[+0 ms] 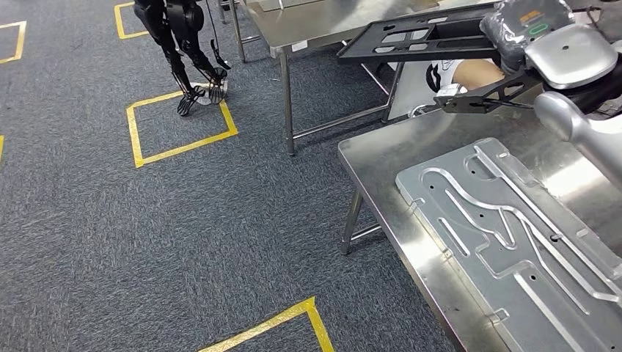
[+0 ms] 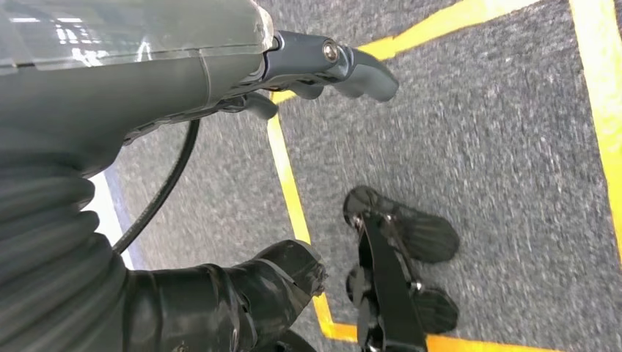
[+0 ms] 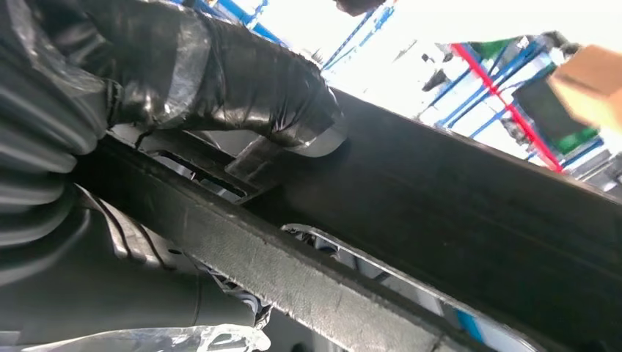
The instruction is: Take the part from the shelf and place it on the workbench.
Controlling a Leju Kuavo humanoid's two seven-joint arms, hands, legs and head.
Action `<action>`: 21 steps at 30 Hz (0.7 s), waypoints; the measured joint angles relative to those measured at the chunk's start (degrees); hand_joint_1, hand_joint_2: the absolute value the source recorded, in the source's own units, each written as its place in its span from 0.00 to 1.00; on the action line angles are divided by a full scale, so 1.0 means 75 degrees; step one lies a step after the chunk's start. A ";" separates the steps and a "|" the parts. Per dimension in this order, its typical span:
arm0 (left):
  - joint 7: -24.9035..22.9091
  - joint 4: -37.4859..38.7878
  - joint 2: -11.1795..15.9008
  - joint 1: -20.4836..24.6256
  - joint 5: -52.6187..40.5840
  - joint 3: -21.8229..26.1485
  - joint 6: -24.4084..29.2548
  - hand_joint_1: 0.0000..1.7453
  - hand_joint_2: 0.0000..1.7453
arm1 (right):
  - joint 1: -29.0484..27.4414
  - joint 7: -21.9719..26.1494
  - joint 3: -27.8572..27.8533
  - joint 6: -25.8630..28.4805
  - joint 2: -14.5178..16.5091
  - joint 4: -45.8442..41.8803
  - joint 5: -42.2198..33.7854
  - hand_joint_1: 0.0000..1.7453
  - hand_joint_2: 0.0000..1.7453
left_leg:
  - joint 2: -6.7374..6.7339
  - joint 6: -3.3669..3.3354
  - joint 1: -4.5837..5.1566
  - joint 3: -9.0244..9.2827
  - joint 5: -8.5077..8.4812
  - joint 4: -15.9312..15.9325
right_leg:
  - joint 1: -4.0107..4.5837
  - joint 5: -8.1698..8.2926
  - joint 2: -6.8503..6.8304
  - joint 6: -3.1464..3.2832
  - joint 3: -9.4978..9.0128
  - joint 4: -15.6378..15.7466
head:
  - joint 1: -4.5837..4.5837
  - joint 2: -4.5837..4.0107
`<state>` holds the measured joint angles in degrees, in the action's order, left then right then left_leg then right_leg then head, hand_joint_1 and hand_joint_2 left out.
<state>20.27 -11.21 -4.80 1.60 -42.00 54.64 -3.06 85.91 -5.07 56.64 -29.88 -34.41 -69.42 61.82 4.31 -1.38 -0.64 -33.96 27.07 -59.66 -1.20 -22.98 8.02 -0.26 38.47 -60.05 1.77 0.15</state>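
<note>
Workbench stands nearest, at the lower right of the head view, its steel top running off the picture's right and bottom edges. We note a silver plate with raised channels lying flat on it, close to the bench's left edge, with a narrow strip of bare steel between plate and rim. The far corner of the top, beyond the plate, is bare steel.

Above that corner we see the part, a flat black frame with cut-outs, held in the air and tilted, touching no surface. The right hand grips it at its right end; in the right wrist view the taped fingers wrap over a black bar of the part.

The left hand hangs over the carpet with nothing in it; its fingers look loosely curled, and we cannot tell more than that.

Left of the bench the carpet lies open, marked by yellow tape squares. Farther back stands a second steel table, with a floor gap between it and the bench. At the top left, the dark legs of another robot stand beside a tape square.
</note>
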 joint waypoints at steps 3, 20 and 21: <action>-0.0034 0.0000 0.0005 0.0030 -0.0042 0.0001 0.0000 0.00 1.00 | -0.0027 0.0000 0.0002 -0.0014 -0.0098 -0.0049 -0.0003 1.00 1.00 | -0.0320 -0.0109 -0.0014 0.0105 -0.0133 0.0226 | 0.0002 -0.0102 -0.0237 -0.0107 0.0116 -0.0140 | -0.0009 0.0001; -0.0125 0.0000 -0.0004 0.0067 -0.0215 0.0004 -0.0058 0.00 1.00 | -0.0133 0.0026 0.0261 -0.0037 -0.0098 -0.0169 -0.0031 1.00 1.00 | -0.0785 0.0180 -0.0003 -0.0201 0.0684 -0.0836 | 0.0032 -0.0091 -0.1059 0.0136 -0.0213 0.0114 | -0.0008 0.0001; -0.0123 0.0000 -0.0004 0.0061 -0.0216 0.0004 -0.0058 0.00 1.00 | -0.0139 0.0026 0.0275 -0.0038 -0.0085 -0.0169 -0.0037 1.00 1.00 | -0.0683 0.0187 -0.0009 -0.0461 0.0915 -0.1369 | 0.0046 -0.0091 -0.0985 0.0161 -0.0211 0.0112 | -0.0007 0.0001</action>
<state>19.34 -11.21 -4.84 2.05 -43.63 54.67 -3.50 84.86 -4.88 58.70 -30.16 -35.05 -70.69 61.54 -0.82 0.03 -0.71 -37.42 33.93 -69.93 -0.85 -23.67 0.63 0.95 36.89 -59.21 1.72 0.15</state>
